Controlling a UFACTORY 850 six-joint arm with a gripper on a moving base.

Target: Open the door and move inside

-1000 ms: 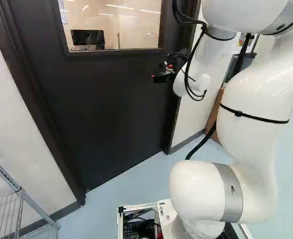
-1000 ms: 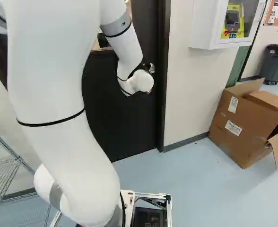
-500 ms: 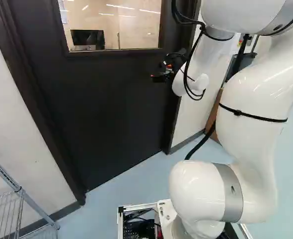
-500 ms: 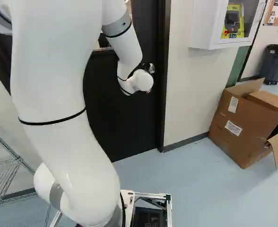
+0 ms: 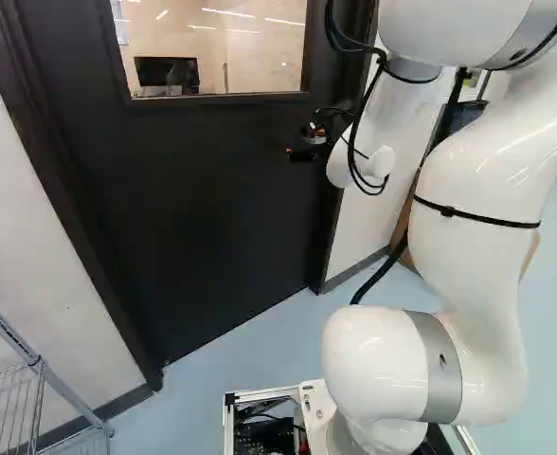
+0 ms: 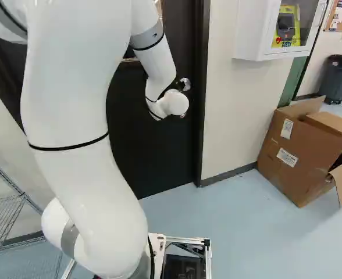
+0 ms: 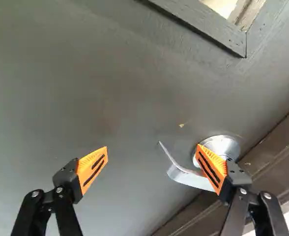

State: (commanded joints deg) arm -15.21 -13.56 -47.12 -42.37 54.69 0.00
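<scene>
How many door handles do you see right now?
1: the lever handle on the dark door, beside its frame, partly behind one finger of the open gripper. The arm may hide others.

Looks over pale blue floor [image 6: 235,232] to an off-white wall [image 6: 232,116] — bearing a white cabinet [image 6: 252,29], with an open cardboard box [image 6: 293,157] near its foot, a dark bin [image 6: 338,78] farther back. Takes in a wire shelf [image 5: 38,363] — and, through the window [image 5: 245,57], a monitor [image 5: 168,71] and streaks of light [image 5: 228,12].

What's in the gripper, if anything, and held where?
Nothing held: the gripper is open, one finger overlapping the door handle in view, the other well clear.
</scene>
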